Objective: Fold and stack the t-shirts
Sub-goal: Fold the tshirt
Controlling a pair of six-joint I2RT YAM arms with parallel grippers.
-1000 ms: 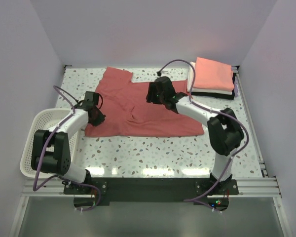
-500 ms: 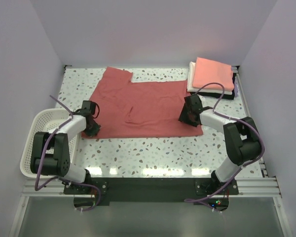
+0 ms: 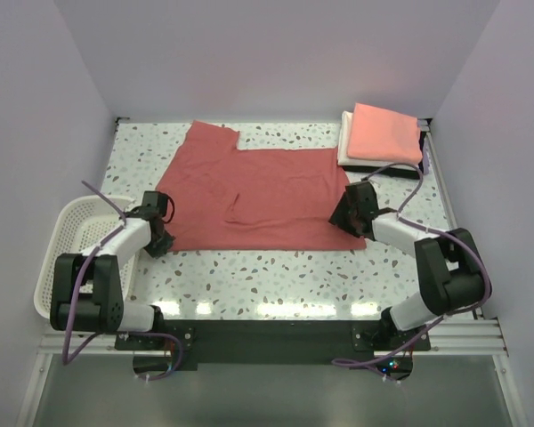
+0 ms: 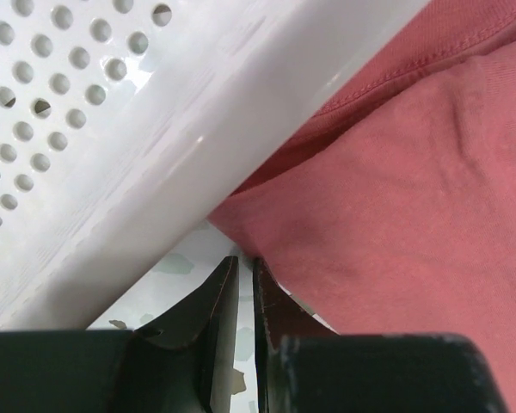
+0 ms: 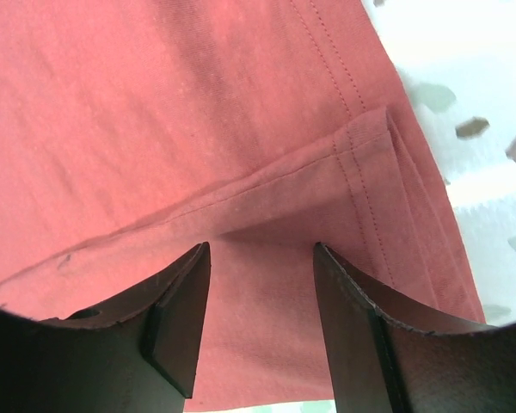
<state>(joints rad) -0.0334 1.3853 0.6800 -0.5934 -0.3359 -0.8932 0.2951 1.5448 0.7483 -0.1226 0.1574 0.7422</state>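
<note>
The brick-red t-shirt [image 3: 258, 191] lies spread flat in the middle of the table, one sleeve toward the back left. My left gripper [image 3: 157, 237] sits low at its near-left corner, beside the basket. In the left wrist view the jaws [image 4: 245, 260] are shut with only bare table in the slit, and the shirt's corner [image 4: 396, 198] touches the right finger's tip. My right gripper [image 3: 348, 213] hovers over the near-right corner. In the right wrist view it is open [image 5: 260, 248] above the hemmed corner [image 5: 198, 112]. A folded stack [image 3: 384, 133], salmon-pink over white and black, sits at the back right.
The white mesh basket [image 3: 71, 258] stands at the left edge, its rim [image 4: 155, 129] right beside my left fingers. Speckled table [image 5: 464, 103] shows to the right of the shirt's hem. Walls close the table in at the back and both sides.
The right arm has swung from the shirt's back middle to its near-right corner. The left gripper has slid back to the near-left corner. The shirt still lies nearly flat.
</note>
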